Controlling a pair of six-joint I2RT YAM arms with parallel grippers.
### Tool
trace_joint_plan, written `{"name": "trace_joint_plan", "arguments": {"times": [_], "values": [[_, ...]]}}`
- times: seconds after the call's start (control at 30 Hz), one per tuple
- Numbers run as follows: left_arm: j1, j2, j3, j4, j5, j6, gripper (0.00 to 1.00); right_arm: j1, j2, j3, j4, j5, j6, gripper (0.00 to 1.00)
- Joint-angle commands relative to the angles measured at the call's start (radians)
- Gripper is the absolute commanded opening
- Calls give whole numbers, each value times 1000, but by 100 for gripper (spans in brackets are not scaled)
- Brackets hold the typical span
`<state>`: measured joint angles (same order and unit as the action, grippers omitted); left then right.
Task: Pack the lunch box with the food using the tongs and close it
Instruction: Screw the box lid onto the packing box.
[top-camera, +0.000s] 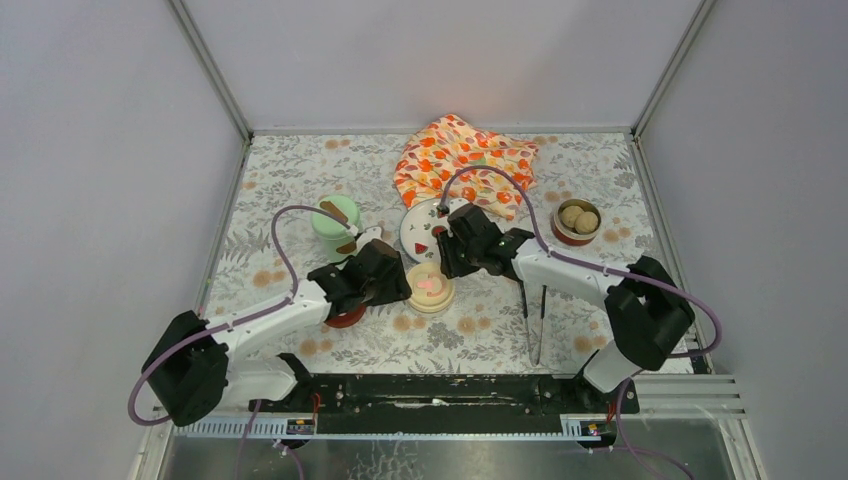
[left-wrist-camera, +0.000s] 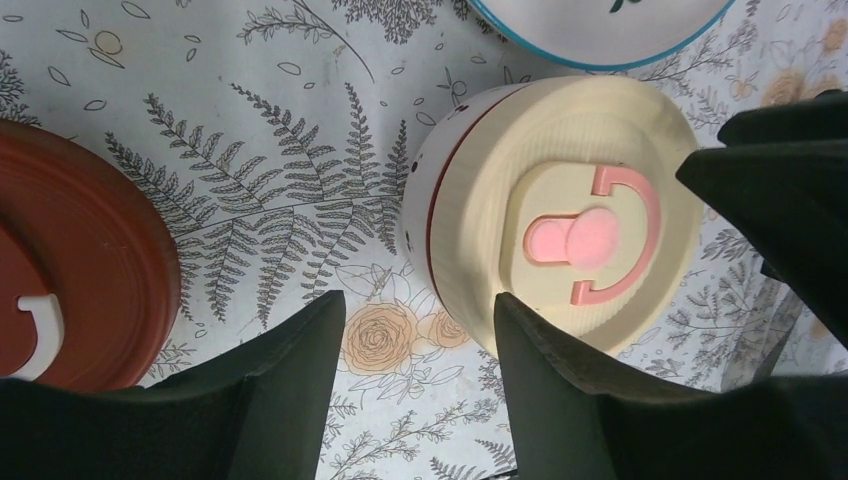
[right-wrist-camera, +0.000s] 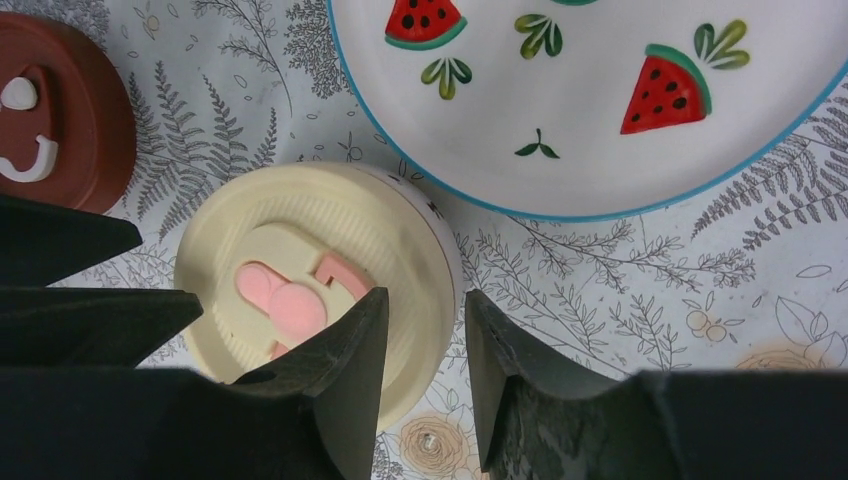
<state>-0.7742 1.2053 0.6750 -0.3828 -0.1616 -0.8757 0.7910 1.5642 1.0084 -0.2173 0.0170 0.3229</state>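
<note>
A: Where the table begins on the left, what stands?
B: Mint-green pot, upright, towards the back; nearer, dark red lid flat on the table, partly under the left arm.
A: Left gripper?
B: Left gripper low over the table, between the red lid and the cream-lidded pot; fingers spread, only patterned tabletop between them; one tip overlaps that pot's near edge in the wrist view; contact, cannot tell.
A: The pot itself?
B: Mid-table, lid on, pink latch on top; white plate with watermelon prints just behind it.
A: Right gripper?
B: Right gripper at the pot's other side; fingers parted by a narrow gap, one over the lid, one beside the pot wall, the rim showing in the gap; whether they touch it, cannot tell.
A: Further right?
B: Orange flowered cloth crumpled at the back edge; tongs lying on the table beside the right arm, in neither gripper; steel bowl far right, uncovered, two pale balls inside.
</note>
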Motion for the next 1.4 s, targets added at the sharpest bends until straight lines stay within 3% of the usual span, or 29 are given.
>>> {"name": "trace_joint_plan", "arguments": {"times": [0.0, 0.27, 0.5, 0.7, 0.9, 1.03, 1.2, 1.37], "values": [[-3, 30, -3, 46, 21, -12, 62, -11, 44, 69, 32, -14, -44, 41], [-3, 93, 8, 74, 9, 3, 47, -11, 72, 63, -17, -85, -59, 27], [0, 192, 75, 67, -64, 49, 25, 28, -32, -12, -59, -53, 7, 18], [7, 268, 129, 98, -138, 95, 22, 129, -70, -78, -85, 31, 127, 18], [7, 272, 137, 157, -183, 145, 28, 237, -143, -137, -34, 56, 258, 25], [8, 208, 122, 147, -193, 156, 39, 237, -223, -155, -25, 104, 250, 38], [6, 120, 135, 42, -210, 144, 55, 222, -270, -152, -25, 152, 207, 43], [-9, 61, 173, -89, -161, 108, 59, 182, -311, -188, -9, 234, 182, 47]]}}
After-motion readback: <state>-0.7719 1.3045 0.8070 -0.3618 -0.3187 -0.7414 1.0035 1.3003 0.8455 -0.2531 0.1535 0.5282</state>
